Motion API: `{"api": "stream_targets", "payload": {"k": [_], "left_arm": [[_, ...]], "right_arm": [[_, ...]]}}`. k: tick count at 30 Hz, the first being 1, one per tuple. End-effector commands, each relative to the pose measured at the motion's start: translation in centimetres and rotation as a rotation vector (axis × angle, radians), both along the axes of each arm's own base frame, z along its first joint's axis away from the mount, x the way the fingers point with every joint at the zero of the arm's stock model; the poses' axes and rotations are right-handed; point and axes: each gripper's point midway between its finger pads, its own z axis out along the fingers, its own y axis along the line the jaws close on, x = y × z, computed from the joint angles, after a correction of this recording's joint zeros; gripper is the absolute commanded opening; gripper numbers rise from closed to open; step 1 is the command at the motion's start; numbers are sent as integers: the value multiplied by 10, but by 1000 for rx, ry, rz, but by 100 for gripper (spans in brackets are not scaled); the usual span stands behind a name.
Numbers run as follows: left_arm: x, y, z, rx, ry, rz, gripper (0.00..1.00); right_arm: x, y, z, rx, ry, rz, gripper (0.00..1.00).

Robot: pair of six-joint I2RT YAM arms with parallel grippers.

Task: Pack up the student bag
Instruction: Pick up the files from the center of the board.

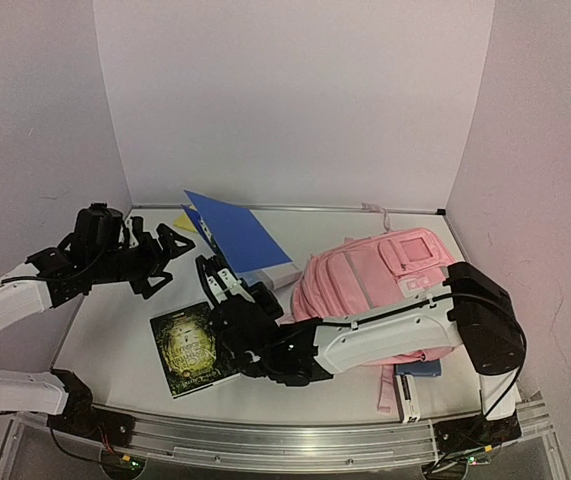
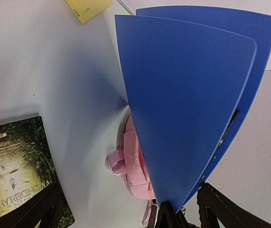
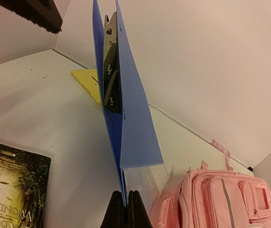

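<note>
Clearly, the right arm reaches low across the tabletop (image 1: 115,320) toward 9 o'clock. Its hand (image 1: 217,283) is pinched shut on the bottom edge of a thin blue plastic folder (image 1: 237,236), which stands on edge with its covers slightly splayed and a metal clip (image 3: 110,61) inside. The left hand (image 1: 168,258) hovers at the folder's 9 o'clock, fingers spread wide, holding nothing. The student bag (image 1: 390,275), of soft padded pink fabric, lies at the tabletop's 3 o'clock. A glossy dark-green book (image 1: 193,350) lies flat at 7 o'clock.
</note>
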Motion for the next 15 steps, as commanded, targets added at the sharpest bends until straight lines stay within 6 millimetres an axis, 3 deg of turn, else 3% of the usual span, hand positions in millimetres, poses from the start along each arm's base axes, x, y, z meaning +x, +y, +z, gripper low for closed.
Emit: {"api": "stream_targets", "payload": {"k": [1,10,15], "left_arm": [[19,-22,44,-112,-133,-52,100],[36,-40,55,-133,-177,-100,100],[47,-43,40,-76,-127,-91,100]], "right_arm": [[-3,-5,35,134,-1,2,0],[-3,-3,29,110,4,10,0],[-4,-1,31,117,5,14,0]]}}
